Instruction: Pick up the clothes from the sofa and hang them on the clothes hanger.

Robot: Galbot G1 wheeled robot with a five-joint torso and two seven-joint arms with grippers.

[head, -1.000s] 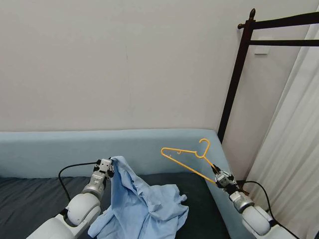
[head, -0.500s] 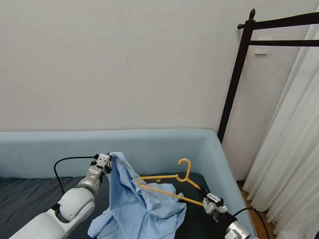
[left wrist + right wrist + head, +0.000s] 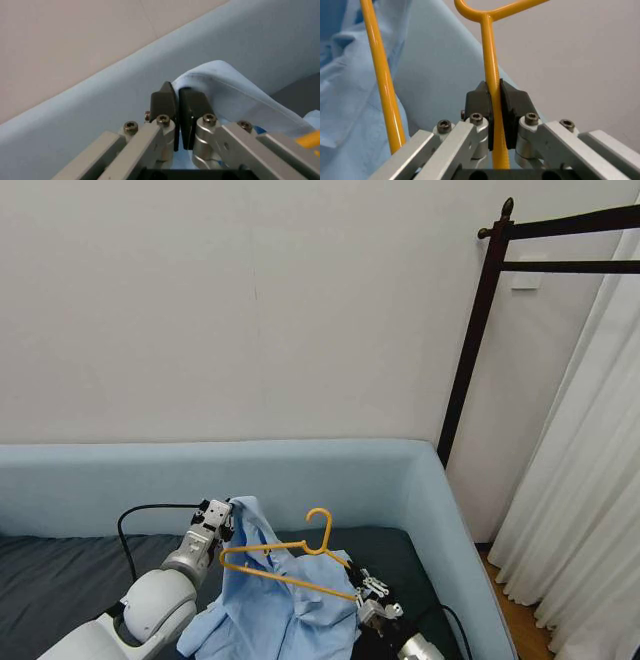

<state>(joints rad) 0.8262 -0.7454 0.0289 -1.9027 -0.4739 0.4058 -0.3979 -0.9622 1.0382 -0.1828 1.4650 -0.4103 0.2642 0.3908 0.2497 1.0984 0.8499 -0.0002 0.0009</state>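
Above the sofa point(image 3: 425, 480) seat: left gripper point(image 3: 224, 518), fingers clamped on blue shirt point(image 3: 265, 610) edge; right gripper point(image 3: 366, 590), fingers pinching orange hanger point(image 3: 290, 579), overlapping shirt.

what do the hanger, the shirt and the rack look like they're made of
Hanger: likely plastic, or coated wire; a thin round rod, uniformly orange, smooth and slightly glossy.
Shirt: thin woven cloth, probably cotton, light blue and matte; it drapes in soft folds.
Rack: seemingly dark-stained wood, with a turned finial on top.
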